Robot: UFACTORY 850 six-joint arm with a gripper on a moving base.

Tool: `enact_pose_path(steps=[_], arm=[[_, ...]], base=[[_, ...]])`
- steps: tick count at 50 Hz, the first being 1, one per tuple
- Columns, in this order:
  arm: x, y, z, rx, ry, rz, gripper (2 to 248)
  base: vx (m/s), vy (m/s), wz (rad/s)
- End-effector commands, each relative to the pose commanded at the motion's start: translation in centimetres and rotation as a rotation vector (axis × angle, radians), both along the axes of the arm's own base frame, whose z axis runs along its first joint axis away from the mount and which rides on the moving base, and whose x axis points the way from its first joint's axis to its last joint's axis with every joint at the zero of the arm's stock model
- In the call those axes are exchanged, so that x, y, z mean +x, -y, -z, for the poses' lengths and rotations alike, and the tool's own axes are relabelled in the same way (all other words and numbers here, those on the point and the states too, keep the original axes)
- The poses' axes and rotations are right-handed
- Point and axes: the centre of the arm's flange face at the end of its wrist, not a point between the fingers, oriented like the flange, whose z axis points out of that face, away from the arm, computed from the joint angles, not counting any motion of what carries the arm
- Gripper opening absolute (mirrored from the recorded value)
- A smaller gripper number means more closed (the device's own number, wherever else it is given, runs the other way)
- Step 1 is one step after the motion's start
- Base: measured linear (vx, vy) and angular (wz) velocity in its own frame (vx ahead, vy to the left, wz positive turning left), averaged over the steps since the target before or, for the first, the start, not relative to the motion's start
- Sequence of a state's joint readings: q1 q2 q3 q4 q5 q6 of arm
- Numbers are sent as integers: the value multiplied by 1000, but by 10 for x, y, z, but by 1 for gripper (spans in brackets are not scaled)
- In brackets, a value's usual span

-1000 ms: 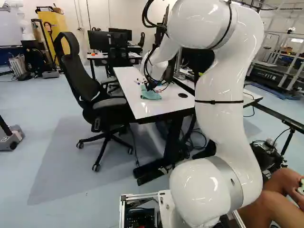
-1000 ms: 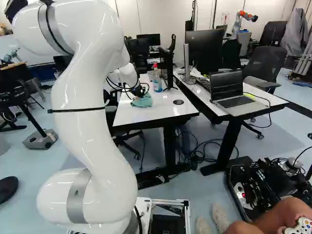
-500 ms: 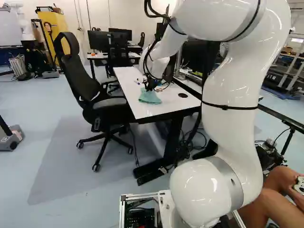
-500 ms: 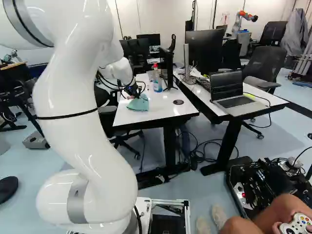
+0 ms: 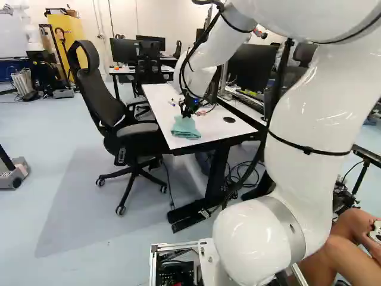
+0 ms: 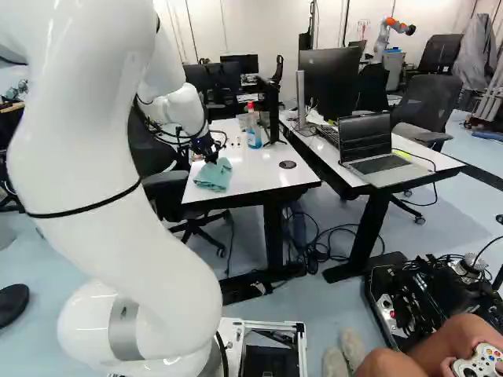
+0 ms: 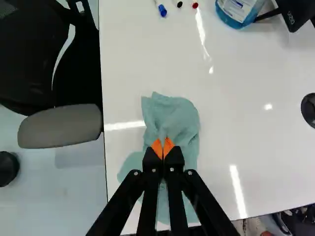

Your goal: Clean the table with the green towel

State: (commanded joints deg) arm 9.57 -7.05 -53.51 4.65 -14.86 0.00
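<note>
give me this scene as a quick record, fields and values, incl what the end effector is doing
end effector: shut on the green towel
towel: crumpled, on the white table
on table past towel: markers with blue, black and red ends; upright bottle of blue liquid
beside table: black office chair
neighbouring table: open laptop
likely stage: wiping, towel in grip

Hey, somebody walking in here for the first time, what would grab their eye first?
Probably the big white arm, rising at the right of the left base view. Next, the green towel on the white table, pinched between the orange pads of the black gripper.
</note>
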Motion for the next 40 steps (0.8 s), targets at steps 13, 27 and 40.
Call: enact_pose_path(steps=[13,27,40], arm=[[-6,-2,-3,1,4,-5,23],[-6,-2,-3,1,4,-5,23],[-4,-2,-3,1,4,-5,23]], base=[[0,0,0],[0,0,0],[0,0,0]])
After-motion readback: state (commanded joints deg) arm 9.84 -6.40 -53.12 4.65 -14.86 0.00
